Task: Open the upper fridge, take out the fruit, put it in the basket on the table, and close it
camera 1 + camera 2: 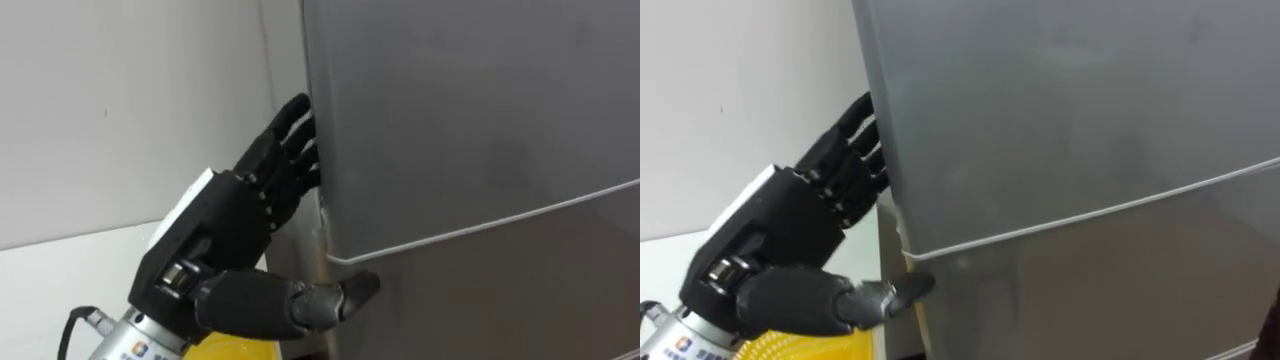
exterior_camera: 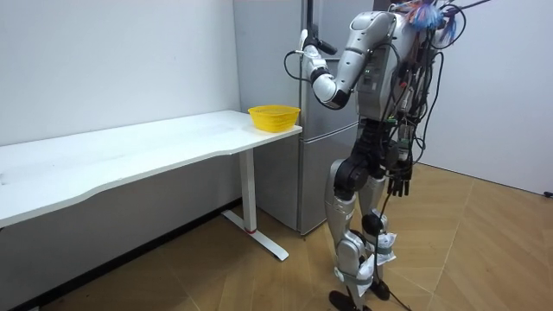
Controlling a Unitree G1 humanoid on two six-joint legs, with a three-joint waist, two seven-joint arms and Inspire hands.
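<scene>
Left eye view, supported by the right eye view and the room view. The fingers [image 1: 285, 150] of the left hand [image 1: 215, 230] lie close together, side by side and slightly bent, against the left edge of the fridge's upper door [image 1: 470, 120]. Their tips pass out of sight behind that edge, so it cannot be told whether they grip it. Below the fingers, the thumb [image 1: 335, 295] points across to the door front, its tip free just below the seam [image 1: 480, 224] where the upper door meets the lower door [image 1: 500, 300]. The upper door is shut and stands directly to the right of the fingers. To the left of the fingers and behind them is the plain wall [image 1: 120, 100]. Beneath the hand, a yellow basket [image 2: 274, 117] sits at the end of the white table [image 2: 130, 155], just beside the fridge [image 2: 313, 173]. Room view: the robot stands upright on the wooden floor [image 2: 484, 250], facing the fridge, with its left arm raised to the door edge. Farthest from the fingers, the right hand [image 2: 399, 183] hangs by the thigh, its own fingers loose and pointing down.
</scene>
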